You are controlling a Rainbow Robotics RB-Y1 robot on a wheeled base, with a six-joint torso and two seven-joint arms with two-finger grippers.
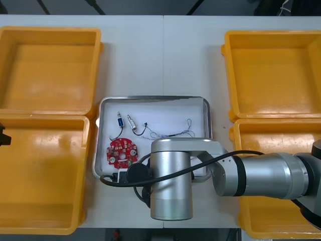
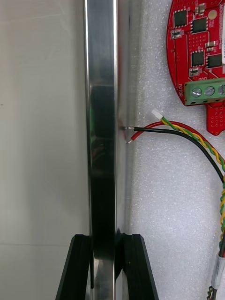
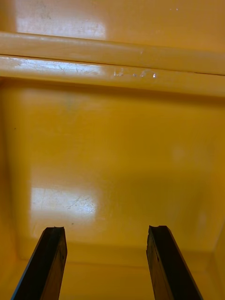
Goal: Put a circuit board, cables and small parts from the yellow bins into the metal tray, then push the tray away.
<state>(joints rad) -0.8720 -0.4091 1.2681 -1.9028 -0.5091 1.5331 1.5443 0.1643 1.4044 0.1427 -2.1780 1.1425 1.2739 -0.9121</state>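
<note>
The metal tray (image 1: pixel 155 99), white inside, sits between the bins. In it lie a round red circuit board (image 1: pixel 121 152), two small metal parts (image 1: pixel 119 121), a black cable (image 1: pixel 140 130) and a thin twisted cable (image 1: pixel 175 133). My right gripper (image 2: pixel 104 240) is shut on the tray's near rim (image 2: pixel 102 117), one finger (image 2: pixel 72 267) outside and the other inside. Beside that rim lie the board (image 2: pixel 197 47) and red, black and green-and-yellow wires (image 2: pixel 187 130). My left gripper (image 3: pixel 107 230) hangs open with nothing in it over the near left yellow bin (image 3: pixel 112 154).
Two yellow bins stand at the left (image 1: pixel 47 65) (image 1: pixel 45 175) and two at the right (image 1: pixel 273 75) (image 1: pixel 281 138), all bare inside. My right arm (image 1: pixel 251 175) reaches across the near right bin. Bare table lies beyond the tray's far rim.
</note>
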